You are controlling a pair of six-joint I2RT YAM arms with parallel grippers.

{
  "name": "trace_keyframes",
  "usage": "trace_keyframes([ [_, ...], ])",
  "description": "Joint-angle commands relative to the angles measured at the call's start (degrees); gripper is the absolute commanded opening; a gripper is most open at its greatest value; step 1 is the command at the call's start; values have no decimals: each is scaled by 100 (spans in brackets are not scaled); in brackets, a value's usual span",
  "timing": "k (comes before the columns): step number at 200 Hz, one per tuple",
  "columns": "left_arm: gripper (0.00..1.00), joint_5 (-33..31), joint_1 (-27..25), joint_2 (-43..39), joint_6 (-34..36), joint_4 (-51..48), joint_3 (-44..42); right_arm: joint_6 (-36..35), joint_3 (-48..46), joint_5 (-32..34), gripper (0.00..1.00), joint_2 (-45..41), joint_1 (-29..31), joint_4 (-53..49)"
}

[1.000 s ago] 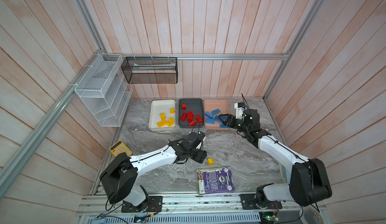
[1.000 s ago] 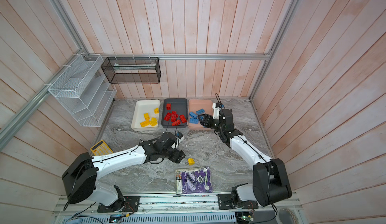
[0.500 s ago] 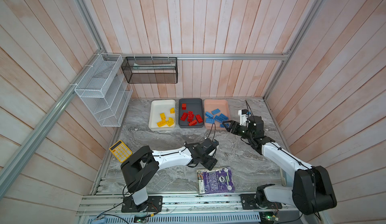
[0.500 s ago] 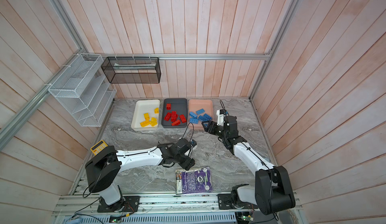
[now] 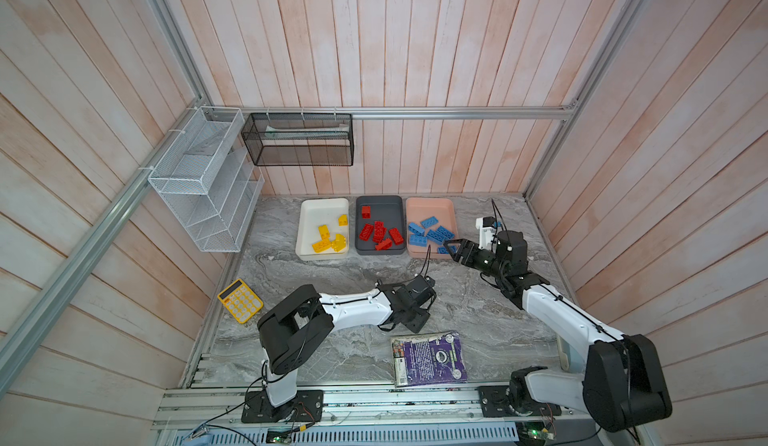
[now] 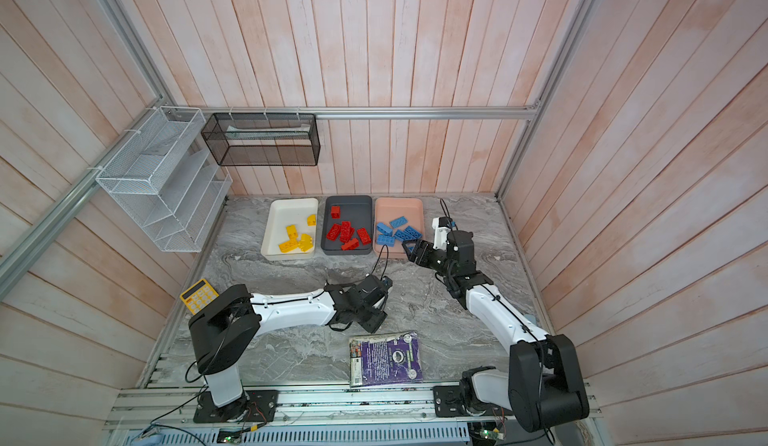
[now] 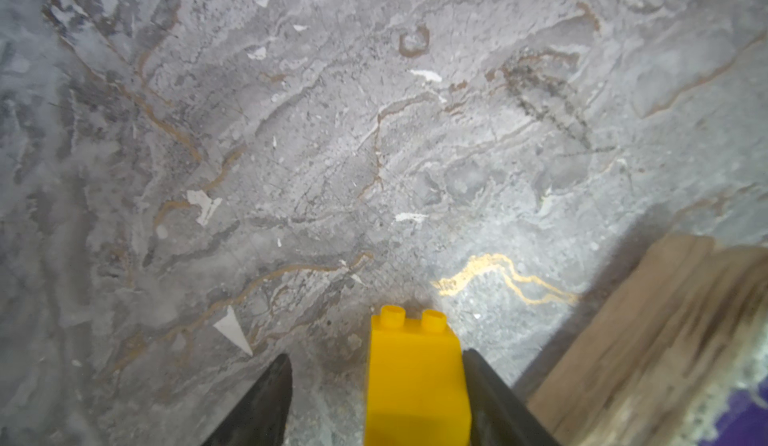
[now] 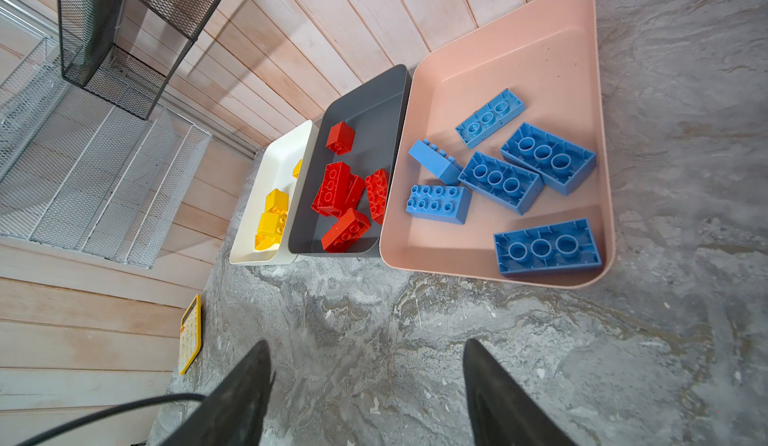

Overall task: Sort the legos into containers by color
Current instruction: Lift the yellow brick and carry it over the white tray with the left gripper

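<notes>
Low in the left wrist view, the spread left tool (image 7: pixel 376 356) straddles a small yellow studded plastic brick (image 7: pixel 415 381) off-centre; centring before pinching should stop it twisting.

Materials and finishes: plastic, wire, stone-look, wood, paper.
Bricks (image 8: pixel 494 180) glossy smooth plastic; trays (image 8: pixel 540 49) matt plastic; tabletop (image 5: pixel 332 273) grey veined marble finish; walls (image 5: pixel 415 49) whitewashed wood planks; rack (image 5: pixel 199 198), upper left, white wire mesh; book (image 5: pixel 430 358) worn paper cover.

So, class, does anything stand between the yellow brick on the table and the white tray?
Nothing visible. The yellow brick sits between the left gripper's jaws; only bare table lies between it and the white tray. The book lies on the opposite side.
</notes>
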Motion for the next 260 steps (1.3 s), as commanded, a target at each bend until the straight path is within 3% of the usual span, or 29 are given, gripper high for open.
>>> trace_keyframes([
  [1, 61, -181, 60, 133, 38, -80, 189, -55, -59, -39, 73, -122, -34, 33],
  [22, 57, -132, 71, 154, 59, -100, 219, -71, -54, -3, 73, -154, -33, 3],
  [79, 56, 60, 64, 122, -117, -88, 2, -99, -54, 101, 73, -167, -41, -59],
  [128, 35, 184, 69, 120, -281, 92, -69, -73, -80, 165, 73, -239, -47, -24],
  [176, 27, 51, 148, -51, -322, 74, -61, -100, -110, 264, 73, -296, -50, -26],
  [202, 25, 176, 335, -395, -396, 68, -101, -92, -173, 353, 73, -381, -50, 39],
  [260, 25, 214, 1656, -979, -272, -372, 239, 192, -590, 749, 71, -871, 300, 564],
])
